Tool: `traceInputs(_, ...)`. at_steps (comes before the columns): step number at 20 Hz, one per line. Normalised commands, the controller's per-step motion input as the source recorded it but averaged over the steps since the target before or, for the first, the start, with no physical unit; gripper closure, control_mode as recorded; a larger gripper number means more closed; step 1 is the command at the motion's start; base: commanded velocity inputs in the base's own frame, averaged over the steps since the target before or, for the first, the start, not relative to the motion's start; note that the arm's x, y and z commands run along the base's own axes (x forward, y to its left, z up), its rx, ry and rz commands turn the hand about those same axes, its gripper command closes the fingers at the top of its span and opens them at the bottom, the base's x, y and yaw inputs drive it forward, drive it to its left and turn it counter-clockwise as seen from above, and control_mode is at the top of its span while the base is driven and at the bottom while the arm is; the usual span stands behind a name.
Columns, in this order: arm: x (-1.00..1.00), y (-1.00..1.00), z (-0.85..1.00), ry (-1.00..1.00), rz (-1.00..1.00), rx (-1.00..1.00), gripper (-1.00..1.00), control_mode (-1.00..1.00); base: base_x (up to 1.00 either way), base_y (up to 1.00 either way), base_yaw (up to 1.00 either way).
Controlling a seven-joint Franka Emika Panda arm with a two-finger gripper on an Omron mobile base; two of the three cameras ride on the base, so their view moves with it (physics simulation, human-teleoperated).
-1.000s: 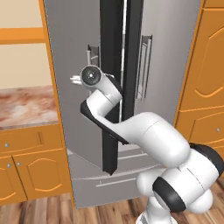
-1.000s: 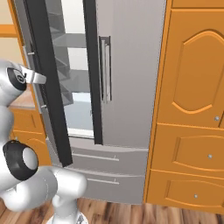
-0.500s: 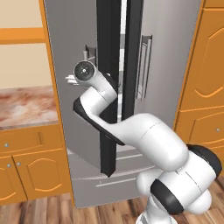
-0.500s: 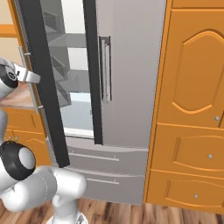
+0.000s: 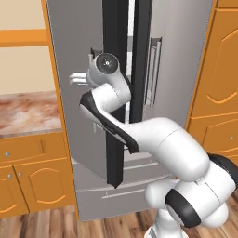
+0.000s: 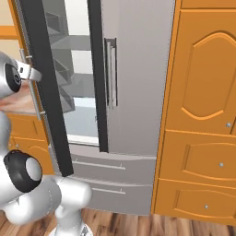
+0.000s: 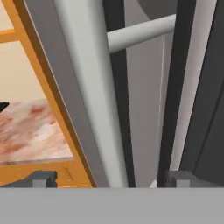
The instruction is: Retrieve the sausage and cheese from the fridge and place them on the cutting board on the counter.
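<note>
You are at the door-opening step, before any food has been touched. In the left base view the fridge [image 5: 176, 69] fills the middle of the frame, and its left door [image 5: 74, 93] is swung part way out, showing its black edge [image 5: 114, 93] down the centre. The gripper [image 5: 79, 80] sits at upper left of centre, against the outer face of that door.

In the hand view the two dark fingertips [image 7: 41, 178] stand wide apart at the bottom corners, with the door's pale bar handle [image 7: 92, 87] running up between them, untouched on either side. So the claw is spread wide and holds nothing; it straddles the handle without gripping it.

In the right base view the gap between the doors, at upper left, shows grey shelves and bins [image 6: 64, 69]. You cannot make out the sausage or the cheese on them from here. The counter [image 5: 28, 111] lies at middle left of the left base view, just beside the open door, and the cutting board isn't to be picked out on the part that shows.

Judging from this, the door looks only partly open. Your next move probably calls for backing the hand clear of the handle, then either pushing the door wider or swinging the arm around its black edge into the shelves. Mind the door's edge as the elbow passes.
</note>
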Motion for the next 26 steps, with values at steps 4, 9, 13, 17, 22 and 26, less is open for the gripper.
traceInputs(4,-0.42,0.00,0.00,0.00,0.35,0.00,-1.00,-1.00,0.00,0.00,0.00)
traceInputs(9,-0.70,0.00,0.10,0.00,0.34,0.07,-1.00,-1.00,0.00,0.00,0.00)
traceInputs(13,-0.64,-0.31,0.50,-0.03,0.17,0.06,-1.00,-1.00,0.00,0.00,0.00)
traceInputs(17,-0.47,-0.93,0.48,0.00,0.01,0.01,-1.00,-1.00,0.00,0.00,0.00)
traceInputs(22,0.00,-1.00,0.26,0.07,-0.05,0.05,-1.00,-1.00,0.00,0.00,0.00)
traceInputs(26,0.03,-0.89,0.26,0.13,-0.11,0.23,-1.00,-1.00,0.00,0.00,0.00)
